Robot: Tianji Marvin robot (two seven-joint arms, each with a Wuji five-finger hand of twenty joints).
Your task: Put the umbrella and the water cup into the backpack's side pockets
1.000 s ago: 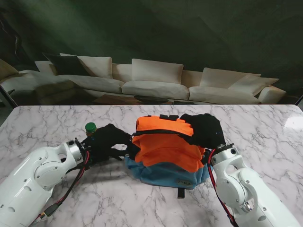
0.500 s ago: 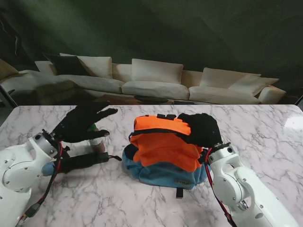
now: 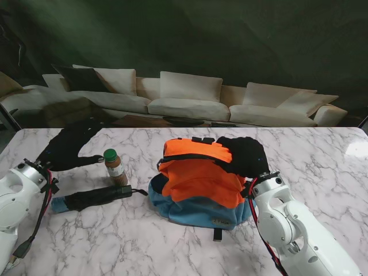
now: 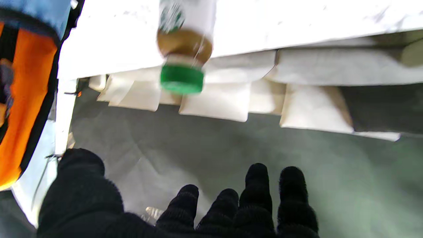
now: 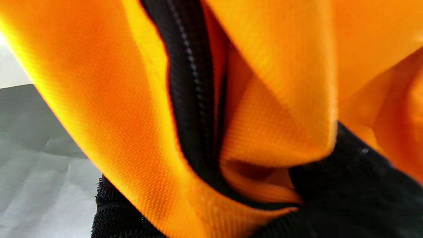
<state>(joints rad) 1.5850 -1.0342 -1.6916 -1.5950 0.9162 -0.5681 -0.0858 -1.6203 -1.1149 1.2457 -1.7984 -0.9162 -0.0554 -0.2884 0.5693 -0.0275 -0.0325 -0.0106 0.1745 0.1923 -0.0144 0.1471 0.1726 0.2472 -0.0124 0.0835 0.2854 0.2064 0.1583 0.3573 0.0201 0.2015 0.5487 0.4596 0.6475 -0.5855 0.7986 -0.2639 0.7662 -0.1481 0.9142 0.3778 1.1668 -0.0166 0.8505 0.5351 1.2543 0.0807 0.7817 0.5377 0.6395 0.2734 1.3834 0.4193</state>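
With our left hand [image 3: 66, 150] empty, fingers spread at mid-left, and our right hand [image 3: 246, 155] gripping the orange-and-blue fabric backpack [image 3: 198, 184], we should grasp the green-capped brown bottle [image 3: 113, 167] low and upright.

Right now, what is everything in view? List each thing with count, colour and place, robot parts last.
backpack: one, orange over blue with black trim, lying mid-table.
water cup: one, a bottle of brown drink with a green cap, upright, left of the backpack, not in a pocket.
umbrella: one, black, folded, lying flat nearer to me than the cup, its end close to the backpack.
table: one, white marble.
sofa: one, cream with cushions, beyond the table.
left hand: one, black glove, fingers spread, holding nothing, left of the cup.
right hand: one, black glove, on the backpack's right upper part, gripping orange fabric.
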